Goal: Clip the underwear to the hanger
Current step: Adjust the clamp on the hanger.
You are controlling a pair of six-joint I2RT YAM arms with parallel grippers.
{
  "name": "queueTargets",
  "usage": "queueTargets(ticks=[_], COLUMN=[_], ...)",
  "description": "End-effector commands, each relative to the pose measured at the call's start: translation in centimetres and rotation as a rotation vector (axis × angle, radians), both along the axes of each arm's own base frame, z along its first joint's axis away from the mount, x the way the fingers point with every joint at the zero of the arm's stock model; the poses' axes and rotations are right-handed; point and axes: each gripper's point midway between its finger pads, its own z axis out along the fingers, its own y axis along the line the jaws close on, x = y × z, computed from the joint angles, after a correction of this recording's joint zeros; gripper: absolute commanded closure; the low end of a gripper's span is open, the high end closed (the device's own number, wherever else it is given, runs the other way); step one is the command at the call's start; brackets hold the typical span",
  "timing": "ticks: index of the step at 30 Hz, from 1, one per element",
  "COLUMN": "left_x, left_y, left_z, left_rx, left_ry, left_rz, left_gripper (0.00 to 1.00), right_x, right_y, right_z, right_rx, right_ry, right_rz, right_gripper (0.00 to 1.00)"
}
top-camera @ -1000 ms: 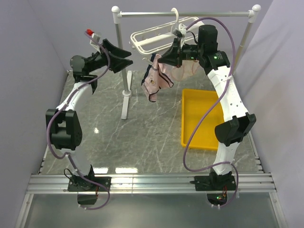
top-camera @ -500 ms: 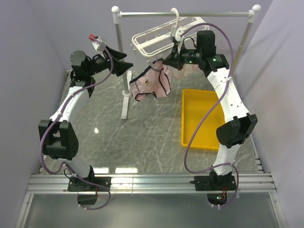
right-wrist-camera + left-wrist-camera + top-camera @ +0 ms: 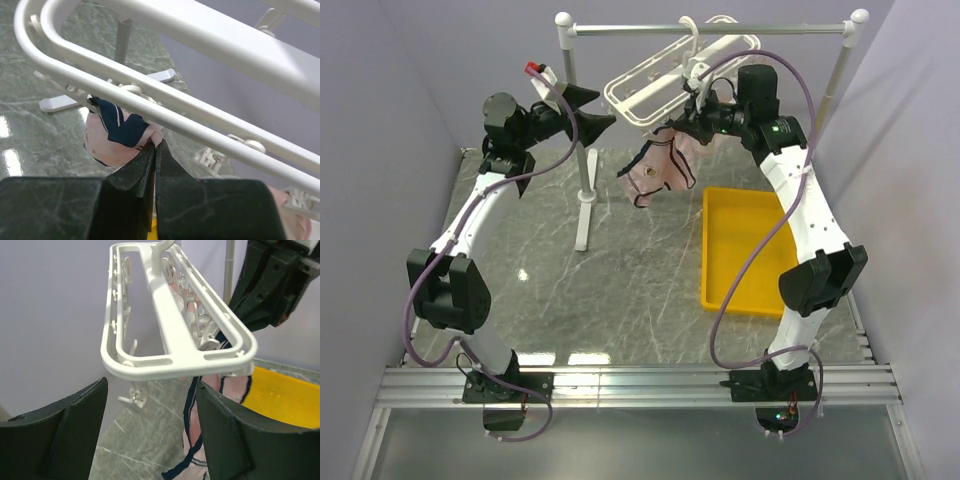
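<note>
Underwear [image 3: 655,170], pale pink with navy trim, hangs in the air just below the hanger [image 3: 650,85], above the bench [image 3: 620,270]. The right end effector [image 3: 155,146] pinches its upper edge, fingers pressed together on the fabric.

Hidden: from the right wrist, a hanger bar crosses the trim, so it cannot be told whether the fabric sits in a clip. More pink cloth at that view's lower right corner is cut off. From above, the right wrist covers part of the hanger.

Left end effector [image 3: 606,108]: 2 fingers spread wide and holding nothing, either side of the hanger's rounded end and apart from it. 1 clip [image 3: 133,399] dangles between them.

Room: the hanger tilts from the grey rail [image 3: 710,30], close to the back wall. The yellow tray [image 3: 750,250] lies below the right arm. The bench centre is open.
</note>
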Motion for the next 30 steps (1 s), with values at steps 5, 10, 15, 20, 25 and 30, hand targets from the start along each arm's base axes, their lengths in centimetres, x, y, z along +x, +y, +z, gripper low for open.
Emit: queueTargets(ticks=[5,10,15,20,25,30], left_x=[2.1,0.3,-1.9,-0.6,-1.5,-2.4], left_y=[-0.4,-0.7,-1.6,-2.2,-3.5,-4.3], left_z=[1.3,0.7,-0.3,-0.3,-0.1,0.3], left_rx=[0.005,0.012,0.005,-0.003,-0.019,-0.025], left_ry=[-0.07,-0.064,-0.028,-0.014,-0.019,-0.01], left_rz=[0.117,0.046,-0.087,-0.044,-0.133,-0.194], left_gripper=[0.27,0.3,0.28,0.28,0.28,0.29], right_x=[-1.2,-0.8,-0.3,0.1,0.3,0.6], right_y=[-2.6,-3.6,-4.2,-4.9,-5.6,-6.1], right_z=[3.9,4.0,3.9,3.8,3.6,3.8], right_rx=[-0.002,-0.023,-0.048,-0.059,-0.07,-0.072], right_ry=[-0.136,-0.159,-0.185,-0.194,-0.198,-0.199], right_rz=[-0.029,-0.035,-0.033,-0.046,-0.061,-0.059], right_gripper=[1.0,1.0,1.0,1.0,1.0,1.0])
